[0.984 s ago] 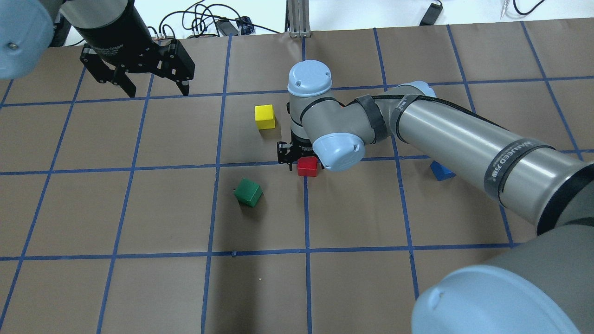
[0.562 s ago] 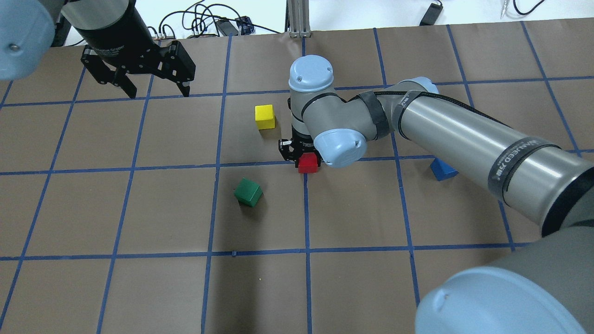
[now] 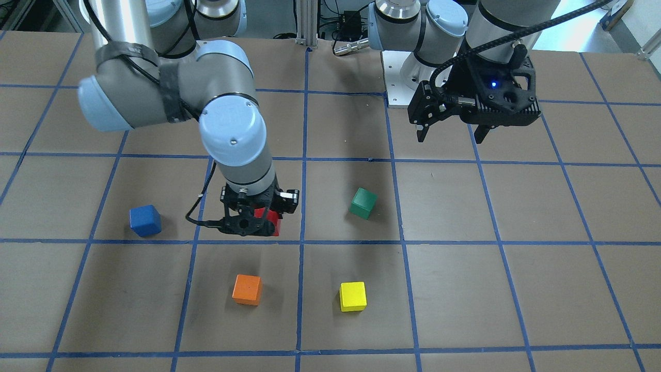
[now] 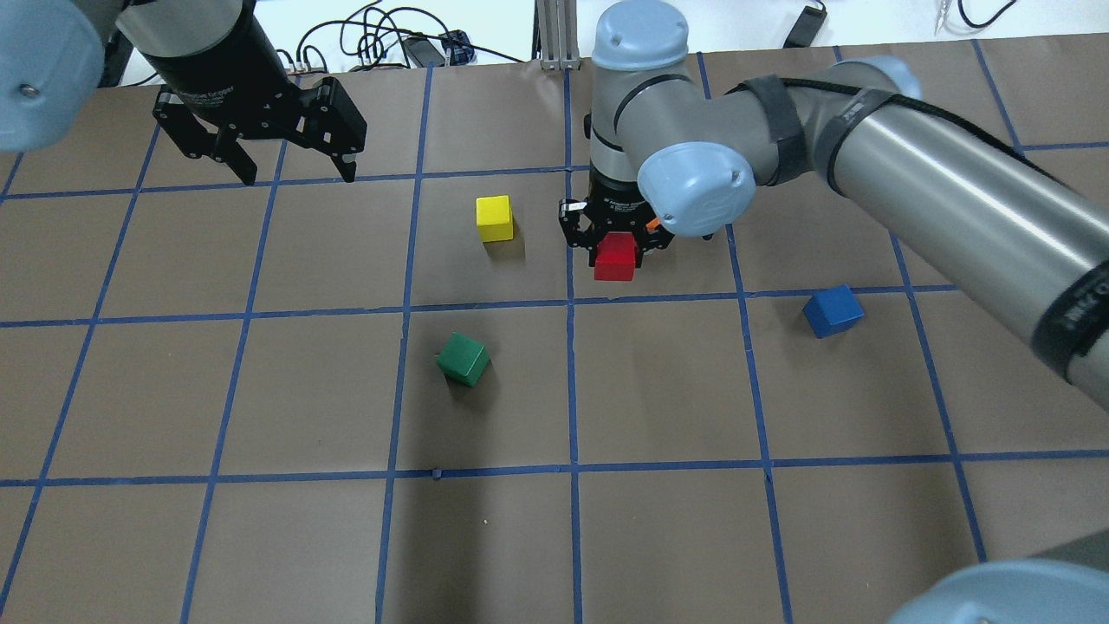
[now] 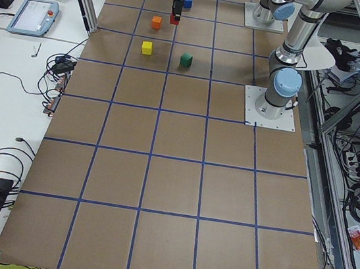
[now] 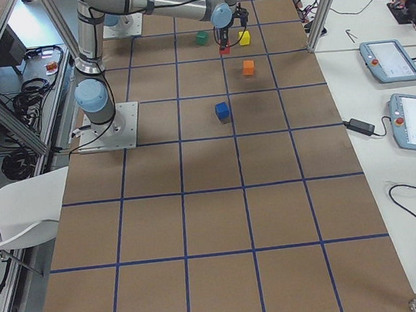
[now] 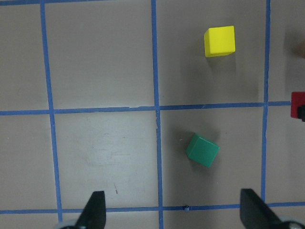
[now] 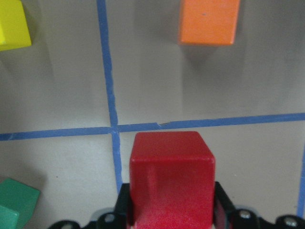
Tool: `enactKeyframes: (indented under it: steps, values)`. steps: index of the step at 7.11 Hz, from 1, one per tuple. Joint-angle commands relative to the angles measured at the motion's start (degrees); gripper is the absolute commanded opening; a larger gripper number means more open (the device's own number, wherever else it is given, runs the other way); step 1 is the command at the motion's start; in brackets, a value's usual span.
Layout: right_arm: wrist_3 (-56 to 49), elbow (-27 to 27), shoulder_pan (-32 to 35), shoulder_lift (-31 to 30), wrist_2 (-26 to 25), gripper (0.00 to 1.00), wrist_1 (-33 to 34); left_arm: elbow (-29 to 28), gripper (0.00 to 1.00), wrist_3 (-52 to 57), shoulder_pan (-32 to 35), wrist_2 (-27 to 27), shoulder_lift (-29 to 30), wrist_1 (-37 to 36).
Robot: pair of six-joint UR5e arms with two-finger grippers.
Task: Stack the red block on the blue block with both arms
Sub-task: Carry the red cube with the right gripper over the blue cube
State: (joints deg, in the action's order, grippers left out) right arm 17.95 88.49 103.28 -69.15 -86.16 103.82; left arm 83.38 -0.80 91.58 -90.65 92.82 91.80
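My right gripper (image 4: 616,247) is shut on the red block (image 4: 616,259) and holds it above the table near the middle; the wrist view shows the red block (image 8: 171,174) clamped between the jaws. The blue block (image 4: 832,311) sits alone on the table to the right of it, apart from the gripper, and also shows in the front view (image 3: 145,220). My left gripper (image 4: 296,173) is open and empty, hovering high over the far left of the table.
A green block (image 4: 463,359) lies left of centre, a yellow block (image 4: 495,217) farther back. An orange block (image 3: 247,289) lies beyond the red one, mostly hidden under my right wrist in the overhead view. Cables lie past the table's far edge.
My right gripper has risen with the red block and moved away from me and slightly right. The blue block is now fully uncovered. The left arm has barely moved.
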Motion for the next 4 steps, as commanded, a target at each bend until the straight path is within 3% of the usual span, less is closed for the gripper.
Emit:
enactKeyframes:
  steps: [1, 4]
  values:
    - [-10.4, -0.2, -8.1, -5.8, -0.8, 0.0, -10.1, 0.2, 1.0, -0.2, 0.2, -0.1, -0.1, 0.0]
    - [-29.1, 2.2, -18.3, -9.2, -1.8, 0.0, -13.7, 0.3, 1.0, -0.2, 0.2, 0.1, -0.1, 0.0]
